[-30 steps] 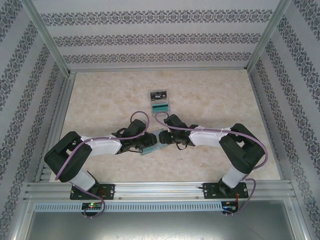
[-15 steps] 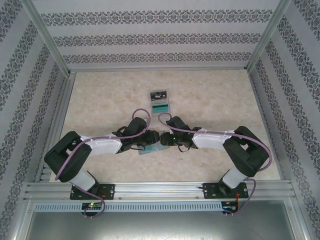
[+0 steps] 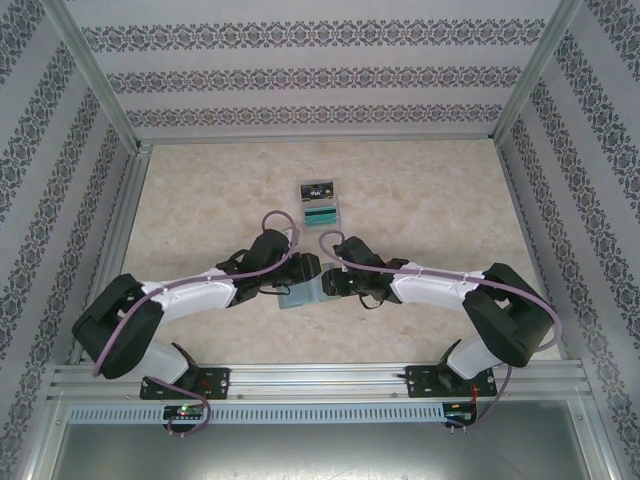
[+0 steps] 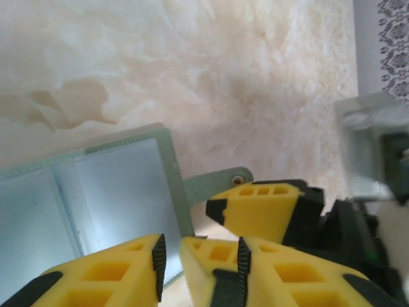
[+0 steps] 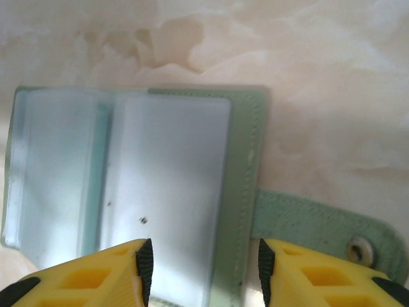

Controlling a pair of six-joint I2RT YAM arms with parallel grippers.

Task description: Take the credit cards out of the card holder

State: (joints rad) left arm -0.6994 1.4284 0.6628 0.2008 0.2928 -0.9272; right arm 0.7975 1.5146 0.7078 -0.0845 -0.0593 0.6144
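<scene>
Currently the wallet (image 3: 297, 295) lies open and flat on the desk (image 3: 430, 200), in the lower middle of the overhead frame, with both arms meeting over it. Two cards (image 3: 321, 212) lie apart from it in the upper middle, one black and one teal.

The right tool (image 5: 202, 272) stands moderately wide, straddling the wallet's stitched edge beside the tab (image 5: 319, 224) and holding nothing. The left tool (image 4: 192, 257) shows a narrow gap at the wallet's near corner; I cannot tell whether it pinches the edge.

The step in hand looks like steadying the open wallet to reach whatever the bluish pockets hold. No card edge shows in them. Next, one tool probably needs to pin a panel while the other catches a card edge and slides it out.
</scene>
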